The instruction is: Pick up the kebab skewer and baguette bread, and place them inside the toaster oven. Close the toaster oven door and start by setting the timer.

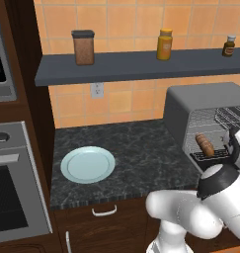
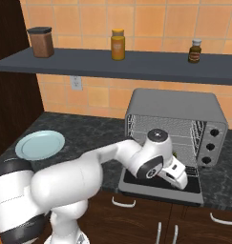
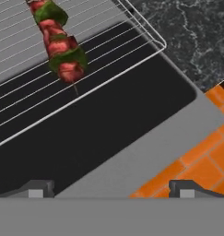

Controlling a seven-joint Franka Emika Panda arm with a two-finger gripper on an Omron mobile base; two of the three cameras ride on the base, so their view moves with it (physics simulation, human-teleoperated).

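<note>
The worktop (image 1: 141, 153) is dark speckled stone on wooden base cabinets. A pale blue plate (image 1: 87, 164) lies flat on it, bare, well to the left of the toaster oven (image 2: 177, 114). The toaster oven stands directly on the worktop at the right, against the tiled wall. Its door (image 2: 160, 183) is folded down flat over the worktop's front edge. The wire rack (image 3: 49, 87) inside carries the baguette bread (image 1: 205, 144) and the kebab skewer (image 3: 58, 44). Above the toaster oven, a grey wall shelf (image 2: 136, 66) carries a brown canister (image 2: 41, 42) at far left, a yellow jar (image 2: 118, 44) nearly overhead and a small dark bottle (image 2: 195, 51) to the right.
</note>
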